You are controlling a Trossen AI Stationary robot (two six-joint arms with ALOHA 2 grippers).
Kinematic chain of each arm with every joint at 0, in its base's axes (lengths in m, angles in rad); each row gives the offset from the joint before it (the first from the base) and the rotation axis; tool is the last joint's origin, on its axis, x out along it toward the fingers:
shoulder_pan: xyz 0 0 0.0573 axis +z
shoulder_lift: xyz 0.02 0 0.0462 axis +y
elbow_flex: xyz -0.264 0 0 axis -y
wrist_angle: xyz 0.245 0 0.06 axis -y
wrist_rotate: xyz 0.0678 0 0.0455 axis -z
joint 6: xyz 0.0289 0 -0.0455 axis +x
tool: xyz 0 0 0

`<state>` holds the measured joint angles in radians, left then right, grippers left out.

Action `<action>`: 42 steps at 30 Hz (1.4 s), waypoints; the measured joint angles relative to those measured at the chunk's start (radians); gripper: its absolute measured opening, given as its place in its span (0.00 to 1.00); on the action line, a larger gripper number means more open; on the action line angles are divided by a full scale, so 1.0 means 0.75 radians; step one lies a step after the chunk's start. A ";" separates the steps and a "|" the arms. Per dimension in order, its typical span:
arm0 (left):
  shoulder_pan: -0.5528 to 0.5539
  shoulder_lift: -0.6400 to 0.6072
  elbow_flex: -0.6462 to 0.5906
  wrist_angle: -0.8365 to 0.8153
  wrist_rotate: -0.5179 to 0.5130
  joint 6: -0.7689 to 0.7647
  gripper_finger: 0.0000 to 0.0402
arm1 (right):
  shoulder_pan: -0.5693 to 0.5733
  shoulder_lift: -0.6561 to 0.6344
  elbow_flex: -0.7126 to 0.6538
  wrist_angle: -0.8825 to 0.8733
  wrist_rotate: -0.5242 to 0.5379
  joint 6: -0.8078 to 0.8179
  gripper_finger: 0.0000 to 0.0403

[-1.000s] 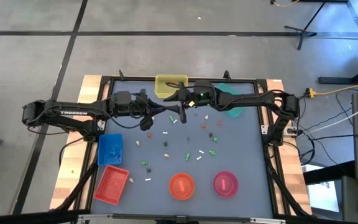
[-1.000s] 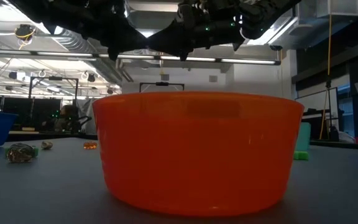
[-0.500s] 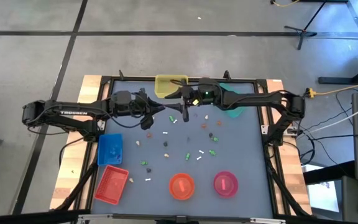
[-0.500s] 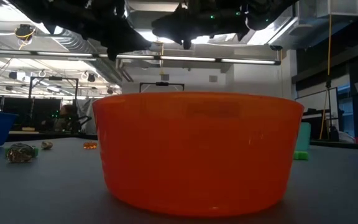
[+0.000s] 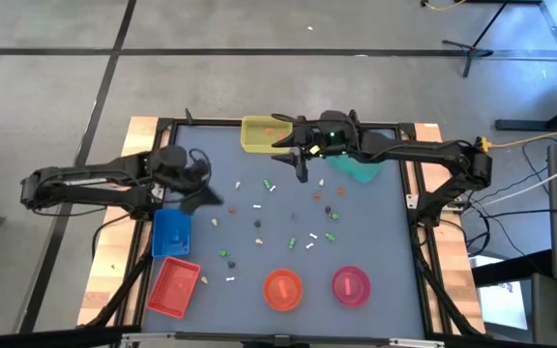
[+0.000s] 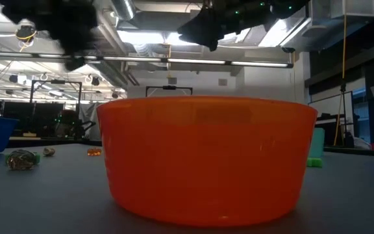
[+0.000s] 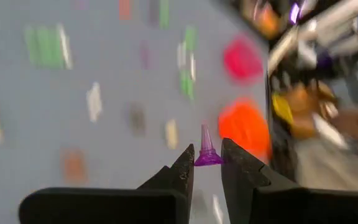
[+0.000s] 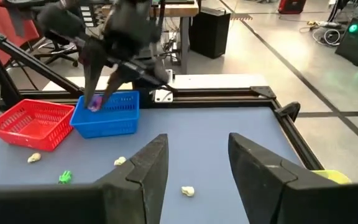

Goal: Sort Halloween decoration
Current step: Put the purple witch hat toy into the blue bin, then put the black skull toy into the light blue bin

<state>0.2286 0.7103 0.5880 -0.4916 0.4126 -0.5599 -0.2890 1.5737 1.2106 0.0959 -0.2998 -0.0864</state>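
Observation:
The Halloween decoration is several tiny trinkets (image 5: pixel 293 240) in white, green, beige and dark, scattered mid-table. One of them, a purple cone-shaped trinket (image 7: pixel 207 152), is in my left gripper (image 7: pixel 207 158), which is shut on it. That gripper (image 5: pixel 209 199) hangs above the table just beyond the far right corner of the blue basket (image 5: pixel 171 232). My right gripper (image 5: pixel 299 170) is open with nothing between its fingers (image 8: pixel 148 165), in the air near the yellow tray (image 5: pixel 262 134) at the far edge. My left gripper pinches the purple trinket by its wide brim (image 7: pixel 208 160) between the free ends of its two fingers. The cone's point sticks out past the fingertips. The fingers slant downward from the table's left side. The trinket (image 8: pixel 95 104) is lifted clear of the table.
A red basket (image 5: pixel 172 287) stands at the near left. An orange bowl (image 5: pixel 282 289) and a pink bowl (image 5: pixel 351 284) stand along the near edge. A teal tray (image 5: pixel 358 170) lies at the far right under my right arm.
My left gripper has drawn back from the table's middle toward the left edge with the purple trinket in its fingers, rolling and tipping as it went. It now hangs near the blue basket. My right gripper has risen a little and shifted toward the far right.

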 joint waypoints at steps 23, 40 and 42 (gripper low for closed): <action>-0.079 -0.117 0.001 -0.841 -0.022 -0.287 0.18 | 0.001 0.005 0.000 -0.026 0.001 0.000 0.42; -0.079 -0.116 0.000 -0.724 -0.097 -0.288 0.35 | 0.001 0.005 0.000 -0.048 0.001 0.000 0.42; -0.079 -0.116 0.000 -0.624 -0.133 -0.288 0.36 | 0.001 0.005 0.000 -0.057 0.001 -0.001 0.42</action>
<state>0.1692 0.6235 0.5880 -0.9594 0.3127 -0.7757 -0.2886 1.5776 1.2106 0.0529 -0.2993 -0.0868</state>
